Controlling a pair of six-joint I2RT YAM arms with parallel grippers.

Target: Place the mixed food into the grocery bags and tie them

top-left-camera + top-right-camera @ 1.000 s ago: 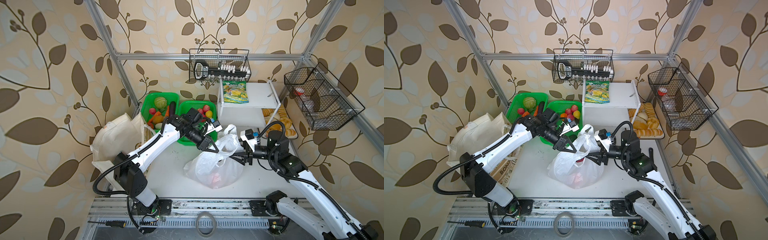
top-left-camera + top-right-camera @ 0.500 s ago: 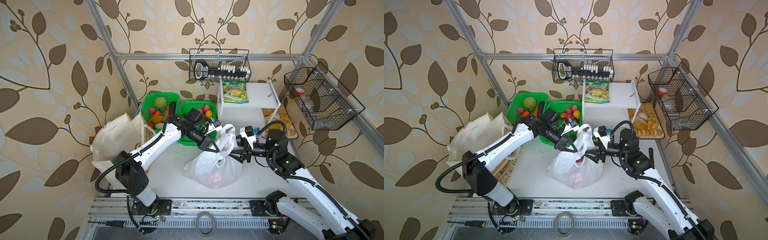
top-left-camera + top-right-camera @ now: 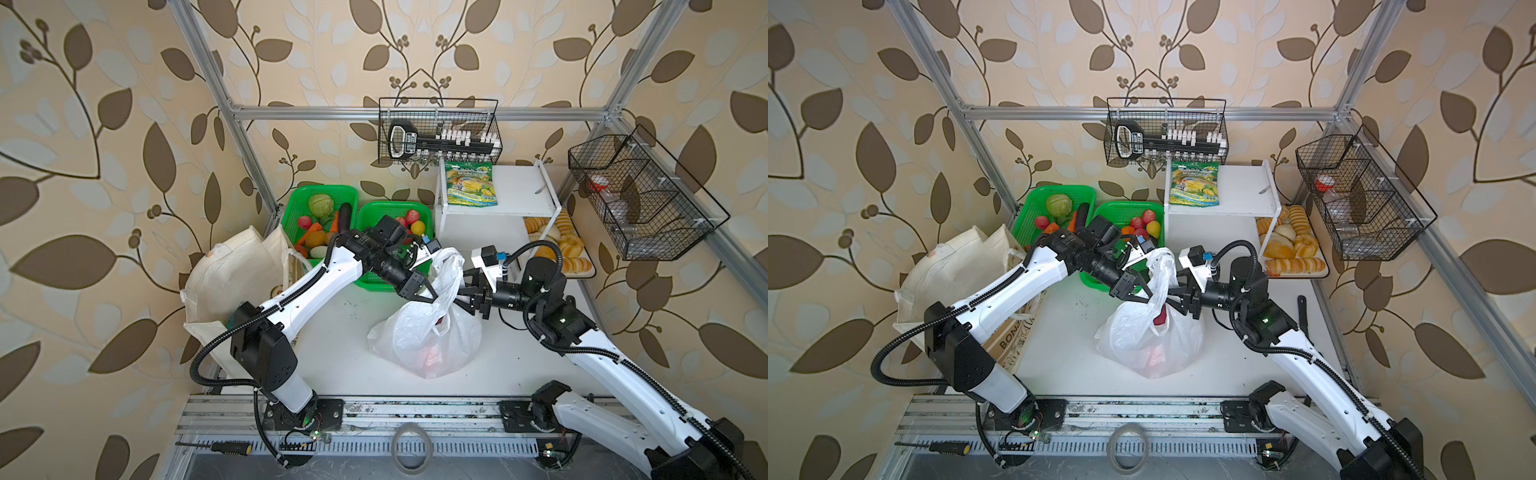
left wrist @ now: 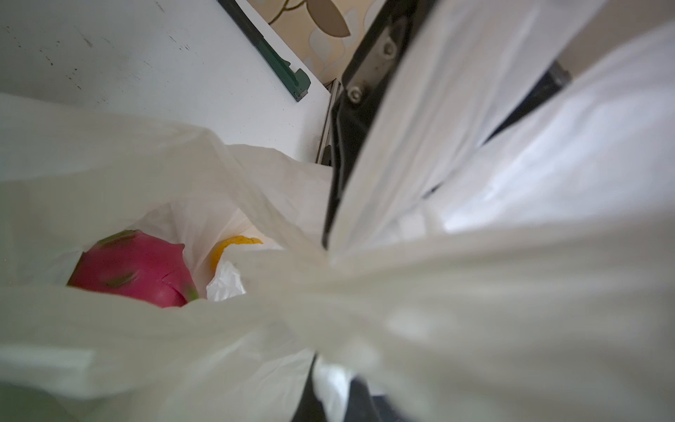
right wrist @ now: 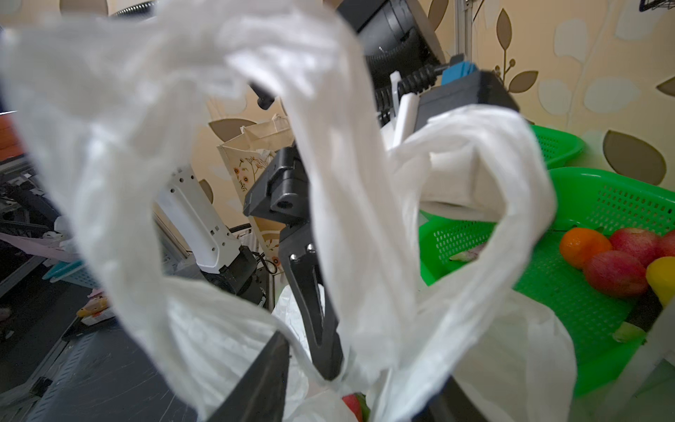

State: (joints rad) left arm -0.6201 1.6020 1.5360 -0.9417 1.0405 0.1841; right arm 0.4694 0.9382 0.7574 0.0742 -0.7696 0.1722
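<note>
Top views both show a white desk (image 3: pixel 332 357) in a metal-framed cell papered with brown leaves. Mid-desk slumps the translucent white plastic carrier bag (image 3: pixel 424 340), with the pink dragon fruit (image 4: pixel 131 266) inside. Just beyond, at its raised handles, the left claw (image 3: pixel 428 297) pinches the plastic. The right claw (image 3: pixel 465 293), jaws apart, has handle plastic between them. Farther left leans the cream tote (image 3: pixel 232 274).
</note>
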